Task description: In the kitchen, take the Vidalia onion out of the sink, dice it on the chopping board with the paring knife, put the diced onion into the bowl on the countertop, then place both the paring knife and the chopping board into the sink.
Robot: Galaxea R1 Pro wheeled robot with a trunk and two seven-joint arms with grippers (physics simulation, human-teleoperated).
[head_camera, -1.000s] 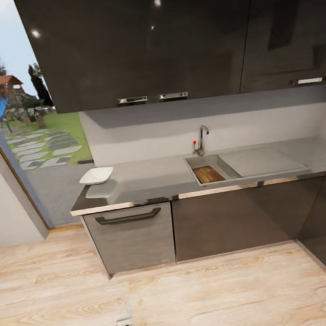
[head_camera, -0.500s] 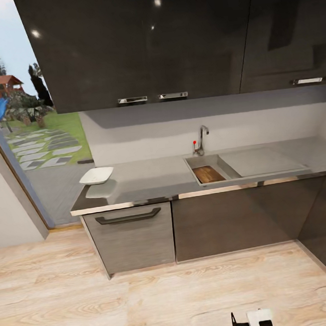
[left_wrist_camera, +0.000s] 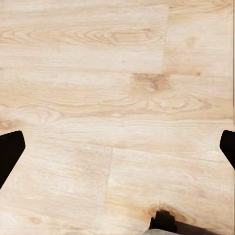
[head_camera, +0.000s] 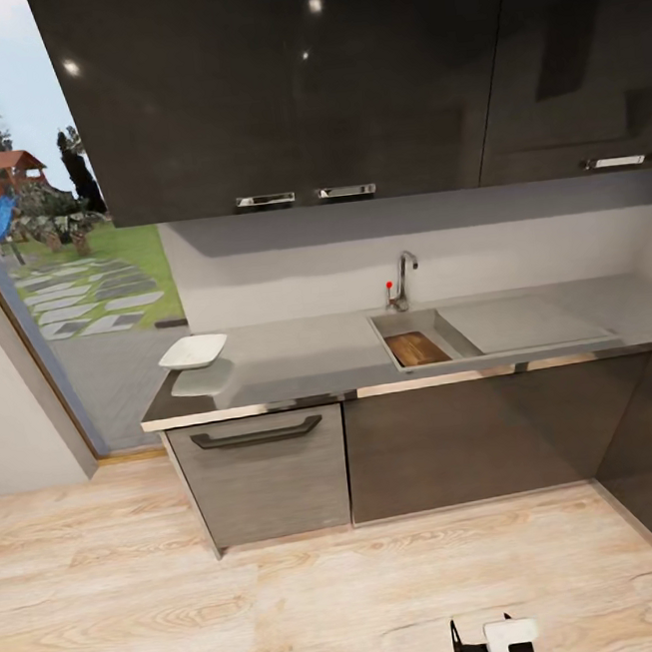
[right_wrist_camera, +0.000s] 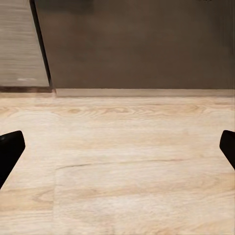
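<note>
- Kitchen countertop (head_camera: 299, 354) spans mid-frame; chopping board (head_camera: 416, 348) lies in the sink (head_camera: 392, 331), bowl (head_camera: 192, 351) at centre-left.
- Left gripper (left_wrist_camera: 117, 147) and right gripper (right_wrist_camera: 117, 147): fingers spread, empty.
- Step: final placement; paring knife position unconfirmed, verify next.

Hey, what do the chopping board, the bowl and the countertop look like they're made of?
The chopping board, lying in the sink, looks like brown wood with streaky grain. The bowl looks like plain white ceramic or plastic; hard to tell which. The countertop seems a polished grey stone or laminate: it mirrors the bowl.
</note>
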